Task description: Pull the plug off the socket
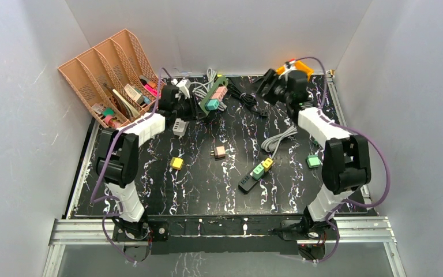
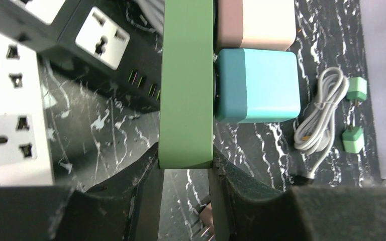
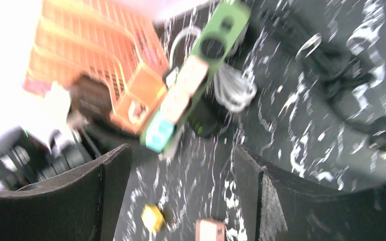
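Black marbled table, your left tool pinching green power strip, teal plug seated in it, your right tool spread.

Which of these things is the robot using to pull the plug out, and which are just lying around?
For the job:
green power strip, pinched by the left fingers
teal plug and pink plug plugged into it
right fingers, open and empty

Just lying about:
yellow plug
grey cable
orange rack
white power strip
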